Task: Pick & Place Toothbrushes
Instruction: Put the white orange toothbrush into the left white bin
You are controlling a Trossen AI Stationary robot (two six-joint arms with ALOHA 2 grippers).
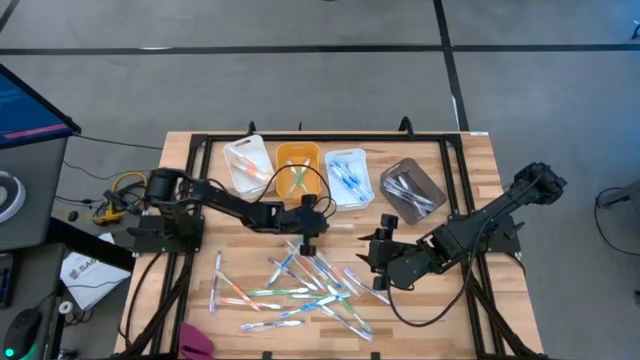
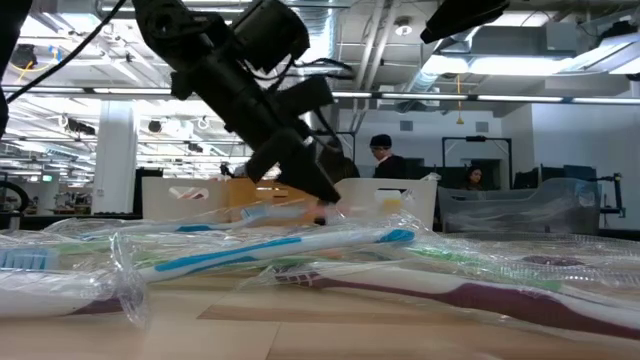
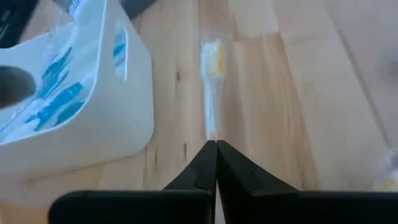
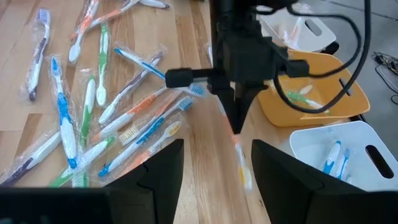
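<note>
Your target: wrapped yellow-headed toothbrush (image 3: 212, 93), pinched around the middle by left tool (image 1: 308, 243), fingers pressed together on it, just beside white bin (image 1: 347, 177) holding blue brushes. Toothbrush pile (image 1: 300, 288) lies at 6 o'clock of left tool on wooden surface (image 1: 470, 170). Orange bin (image 1: 296, 168) at its 12 o'clock. Your right tool (image 1: 378, 262) hovers at 3 o'clock of pile, fingers spread, holding nothing.

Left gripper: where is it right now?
In the high view the left gripper sits mid-table, just in front of the orange bin and the white bin, shut on a yellow-headed toothbrush at the pile's back edge.
</note>
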